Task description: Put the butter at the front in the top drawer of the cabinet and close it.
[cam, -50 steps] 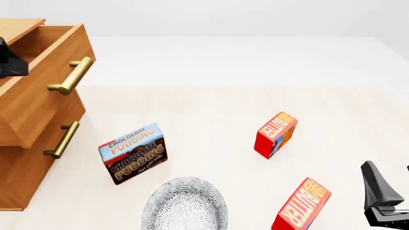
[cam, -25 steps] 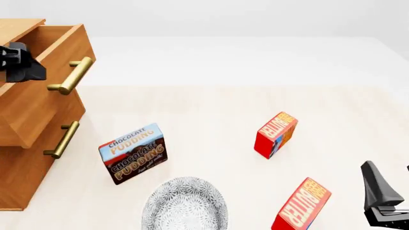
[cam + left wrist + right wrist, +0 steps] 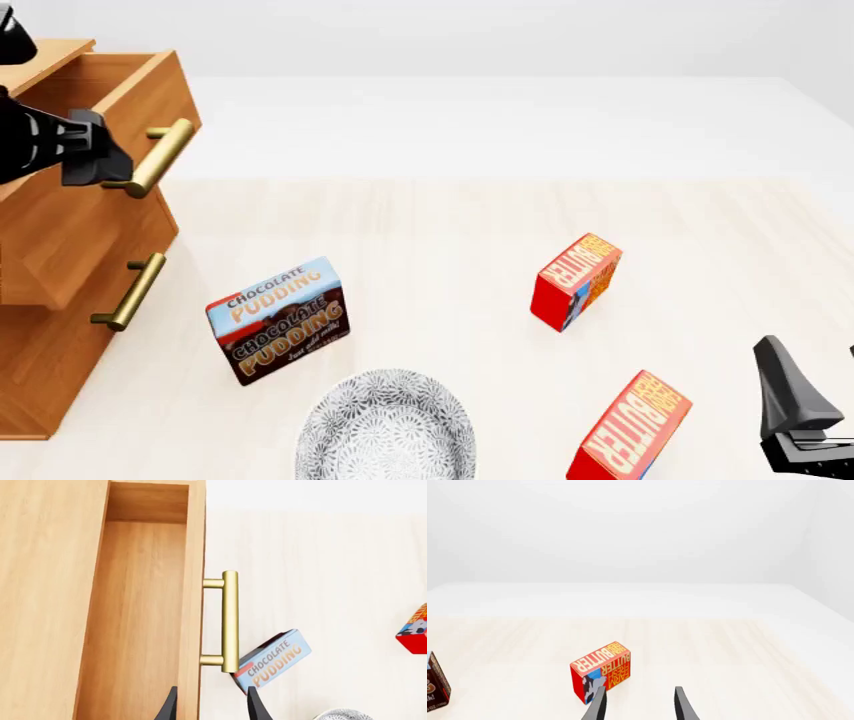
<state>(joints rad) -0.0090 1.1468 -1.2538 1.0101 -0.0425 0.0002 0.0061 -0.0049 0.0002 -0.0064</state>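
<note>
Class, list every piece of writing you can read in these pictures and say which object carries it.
"CHOCOLATE PUDDING": twice on the blue-and-brown pudding box; a small script line beneath is too small to read.
"BUTTER": on the near red-and-orange butter carton.
"BUTTER": on the far red-and-orange butter carton; the right wrist view shows smaller orange lines under it, too blurred to be sure of.
Honey-brown wooden cabinet, patterned grey bowl: no writing.

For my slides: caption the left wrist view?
Open left gripper over the top drawer beside its brass handle.
</note>
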